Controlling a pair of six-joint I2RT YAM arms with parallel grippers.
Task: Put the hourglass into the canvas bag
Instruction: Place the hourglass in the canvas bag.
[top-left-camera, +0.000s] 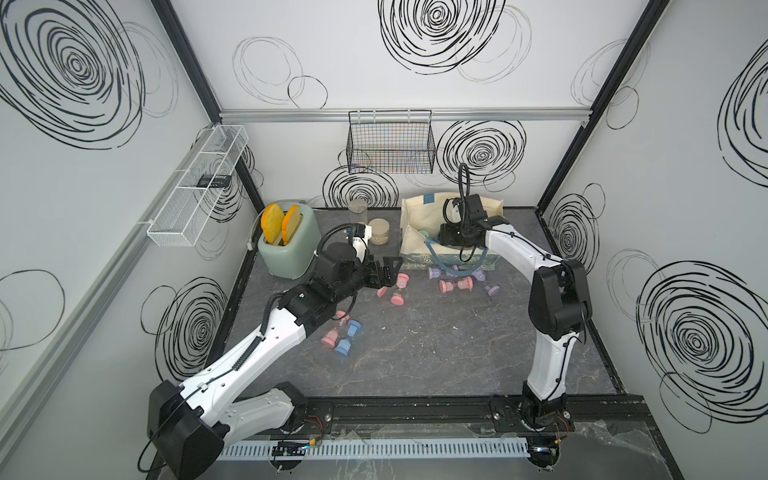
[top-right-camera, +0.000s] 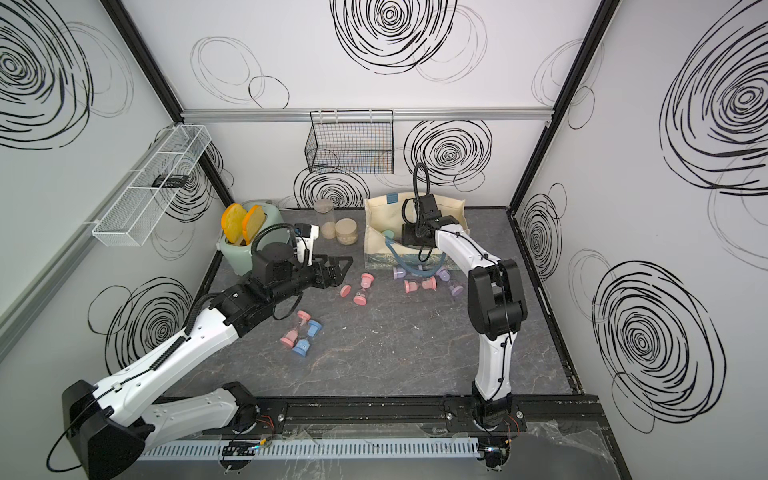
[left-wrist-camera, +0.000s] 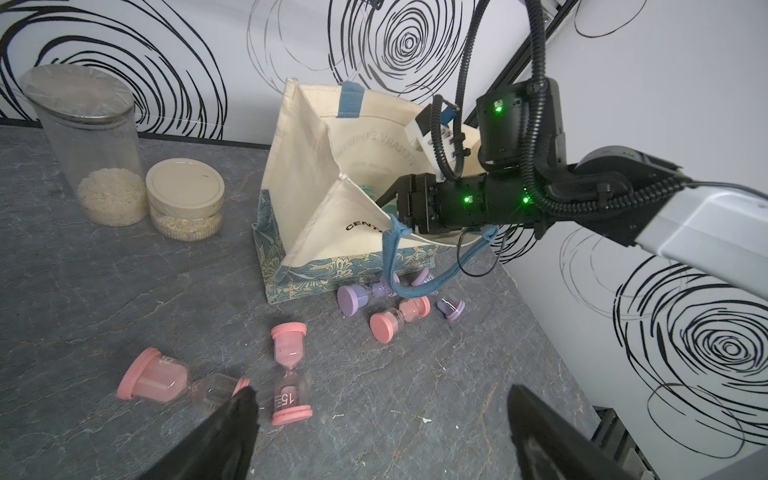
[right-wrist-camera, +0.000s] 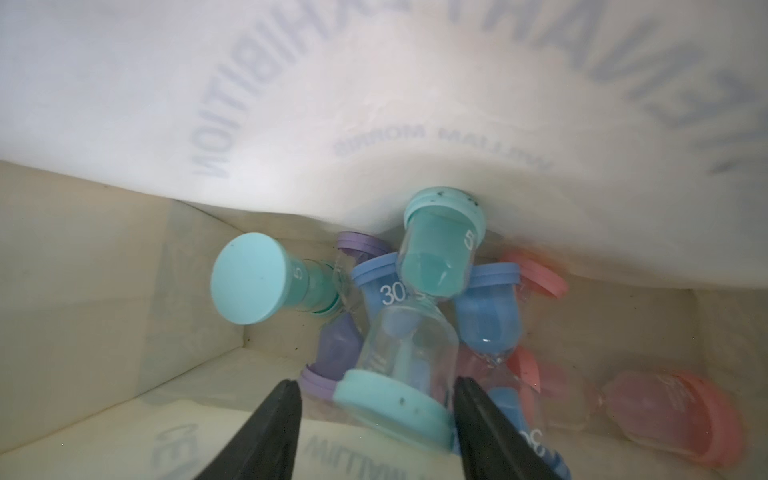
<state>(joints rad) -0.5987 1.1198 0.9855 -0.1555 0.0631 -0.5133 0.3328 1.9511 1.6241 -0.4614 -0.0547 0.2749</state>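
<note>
Black left gripper (left-wrist-camera: 380, 390) is held wide open, empty, over veined grey stone-look tabletop (top-left-camera: 415, 353). Farther back, inside cream canvas bag (left-wrist-camera: 316, 195), right gripper (right-wrist-camera: 376, 382) is seen parted, not clamping. Teal-capped clear glass hourglass (right-wrist-camera: 409, 345) is laid on pile (right-wrist-camera: 486, 311), long axis pointing away from fingers toward bag wall.

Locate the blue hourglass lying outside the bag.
In both top views the blue hourglass lies on its side left of the table's middle, beside a pink hourglass, far from the bag.
</note>
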